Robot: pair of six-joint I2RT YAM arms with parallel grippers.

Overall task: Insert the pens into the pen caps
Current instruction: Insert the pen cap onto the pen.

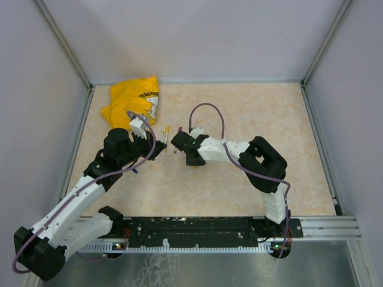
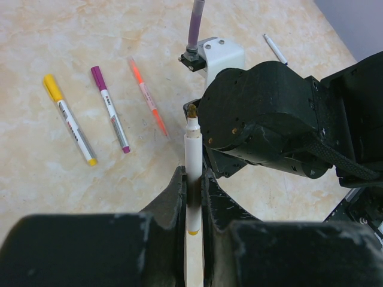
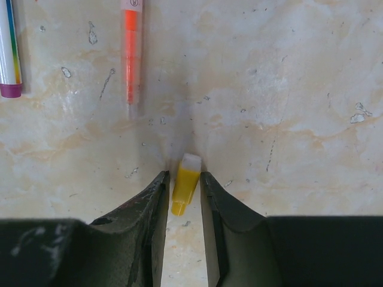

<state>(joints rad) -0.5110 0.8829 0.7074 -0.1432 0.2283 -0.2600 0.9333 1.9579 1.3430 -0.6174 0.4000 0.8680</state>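
— Well, where did we find the left tool (image 2: 192, 173)?

— We saw it clamped tight on a white pen (image 2: 192, 146). The barrel stood upright between its fingers, and the dark, uncapped tip sat close beside the black body of the right arm (image 2: 263, 119). We could not tell whether the two touched.

— And the right tool (image 3: 184, 174)?

— It was low over the desk (image 3: 287, 89), jaws narrow, one on each side of a yellow cap (image 3: 184, 190) that lay on the surface. The cap sat against one finger with a sliver of gap on the other side, so we could not tell whether it was gripped.

— What else did we note?

— From the left wrist we counted three pens lying side by side on the desk: a yellow pen (image 2: 69, 119), a purple pen (image 2: 109, 107) and a thin orange-red pen (image 2: 146, 95). A second white pen (image 2: 275, 49) lay beyond the right arm, apart from the rest. From the right wrist, the orange-red pen lay just past the yellow cap.

— Anything more?

— A yellow cloth (image 1: 134, 98) sat bunched at the far left of the desk.
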